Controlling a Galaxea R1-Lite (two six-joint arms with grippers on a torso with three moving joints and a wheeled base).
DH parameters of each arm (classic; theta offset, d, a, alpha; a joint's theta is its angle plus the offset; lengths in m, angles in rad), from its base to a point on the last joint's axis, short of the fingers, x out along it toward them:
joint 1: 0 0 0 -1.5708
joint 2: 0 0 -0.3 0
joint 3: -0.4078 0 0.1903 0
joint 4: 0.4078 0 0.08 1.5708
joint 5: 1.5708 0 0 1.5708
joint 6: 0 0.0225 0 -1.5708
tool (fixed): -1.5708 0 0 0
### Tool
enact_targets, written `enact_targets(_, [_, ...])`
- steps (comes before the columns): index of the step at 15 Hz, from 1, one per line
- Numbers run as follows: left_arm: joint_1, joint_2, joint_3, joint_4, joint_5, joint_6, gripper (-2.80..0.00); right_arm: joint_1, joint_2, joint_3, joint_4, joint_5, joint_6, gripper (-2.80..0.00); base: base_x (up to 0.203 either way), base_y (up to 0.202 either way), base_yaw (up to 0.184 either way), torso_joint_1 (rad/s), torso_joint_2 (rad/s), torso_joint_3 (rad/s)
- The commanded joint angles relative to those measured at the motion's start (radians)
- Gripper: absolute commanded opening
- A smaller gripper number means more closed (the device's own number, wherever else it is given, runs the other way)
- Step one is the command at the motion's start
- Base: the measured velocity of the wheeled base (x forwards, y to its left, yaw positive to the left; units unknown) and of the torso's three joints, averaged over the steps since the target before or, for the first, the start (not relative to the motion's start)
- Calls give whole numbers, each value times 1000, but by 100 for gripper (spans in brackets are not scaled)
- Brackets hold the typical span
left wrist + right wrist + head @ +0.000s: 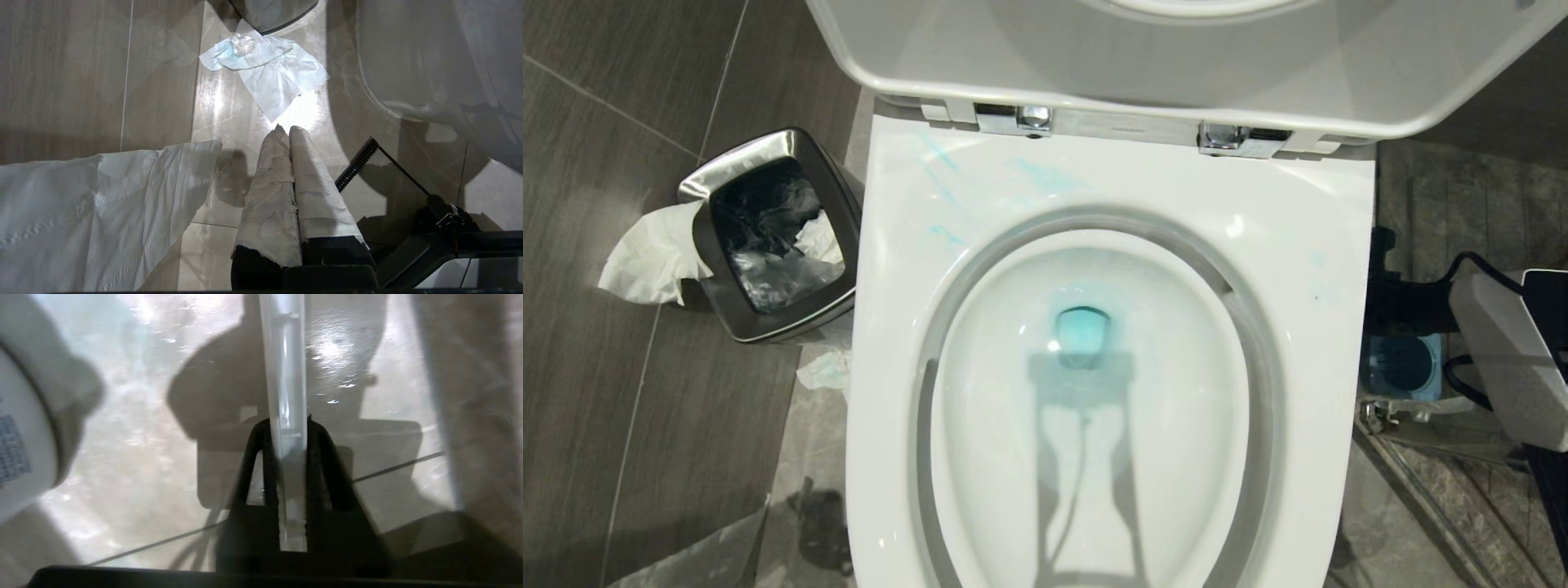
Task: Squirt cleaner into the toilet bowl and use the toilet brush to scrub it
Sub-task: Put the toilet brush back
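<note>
The white toilet bowl (1176, 392) fills the head view with its lid (1176, 57) up. Blue-tinted water (1082, 331) sits at the drain and faint blue streaks mark the seat. Low beside the bowl's right side, my right gripper (288, 424) is shut on the slim white handle of the toilet brush (286, 355); the bristle head is hidden. A pale bottle (24, 437), apparently the cleaner, stands close beside that gripper. My left gripper (286, 130), its fingers wrapped in white tape, hangs shut and empty over the floor.
A square steel bin (776, 237) with tissue (654, 257) draped over its rim stands left of the bowl. The blue brush holder (1401, 367) sits on the floor at the right, next to my right arm (1503, 359). Crumpled tissue (265, 69) and a paper sheet (81, 216) lie on the floor.
</note>
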Motion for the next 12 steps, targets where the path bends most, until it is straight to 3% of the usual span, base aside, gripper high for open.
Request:
enact_targets(1, [-1,1,2,0,0,1,-280,-2,-15,1,0,-6,4,-280,0,0,0,0,0,0])
enact_targets(12, [-1,1,2,-2,-1,2,-280,0,-93,1,6,-20,-30,-280,0,0,0,0,0,0])
